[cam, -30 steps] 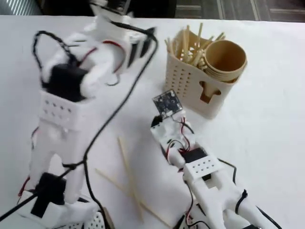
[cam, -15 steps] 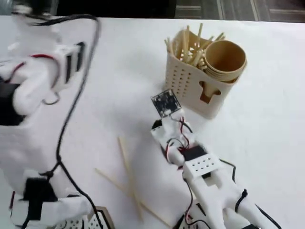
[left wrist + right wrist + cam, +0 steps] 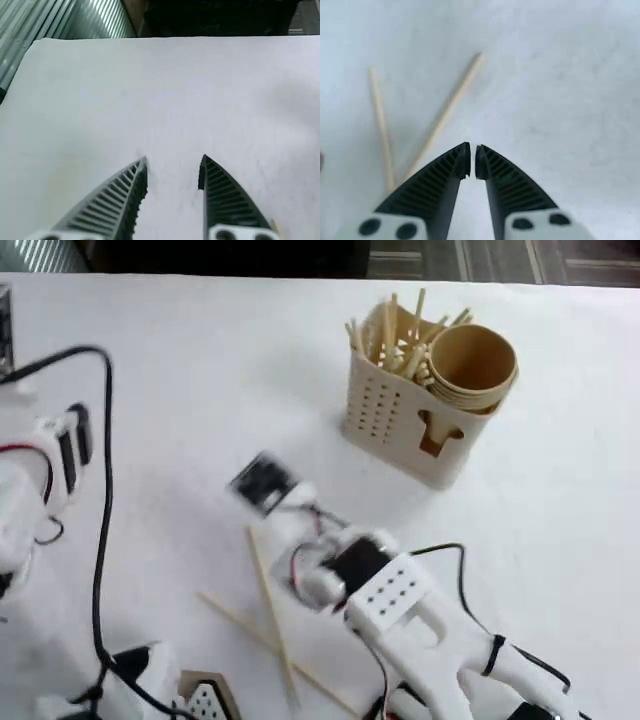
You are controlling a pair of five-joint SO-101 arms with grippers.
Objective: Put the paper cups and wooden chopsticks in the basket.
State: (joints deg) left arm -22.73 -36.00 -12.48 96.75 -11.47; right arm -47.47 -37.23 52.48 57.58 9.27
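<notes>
Well short of the basket (image 3: 395, 415), the right arm's jaws stand all but closed and empty over the worktop (image 3: 560, 75), just beside two crossed loose chopsticks (image 3: 268, 605). Lowered this narrow, they would likely shove a stick aside, or pinch both at the crossing. The left arm's jaws stand parted and empty, farther from the basket, where the cups (image 3: 475, 365) already sit.

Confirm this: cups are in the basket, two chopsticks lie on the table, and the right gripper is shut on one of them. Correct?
Not quite. The right gripper is shut on nothing: the right wrist view shows its jaws together over bare table, both chopsticks lying loose beside it. The cups are in the basket, as you said.
</notes>
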